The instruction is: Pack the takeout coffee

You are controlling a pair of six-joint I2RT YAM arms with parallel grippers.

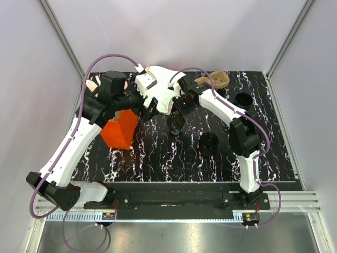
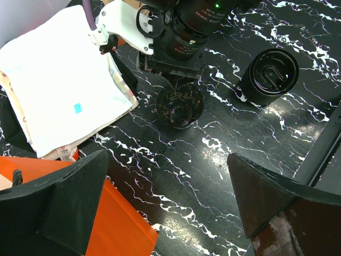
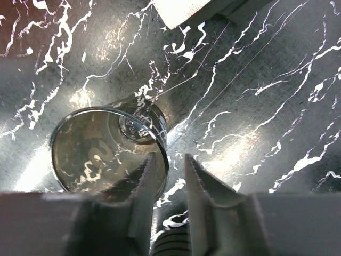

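The takeout coffee cup point(image 1: 176, 122) point(image 2: 180, 106) point(image 3: 101, 154) is small, clear and glossy, and stands upright and lidless on the black marbled table. My right gripper point(image 1: 181, 109) point(image 3: 168, 157) hangs just above it, open by a narrow gap. One finger is inside the cup's mouth and the other outside, so the rim runs between them. My left gripper point(image 1: 149, 108) point(image 2: 170, 213) hovers to the cup's left, wide open and empty, above the table beside an orange bag point(image 2: 90, 224).
A folded white cloth lies at the back centre. The brown cardboard cup tray point(image 1: 216, 80) sits behind it to the right. A black cup point(image 1: 243, 99) and a stack of black lids point(image 1: 209, 142) point(image 2: 269, 74) stand to the right. The orange bag point(image 1: 120, 129) is on the left.
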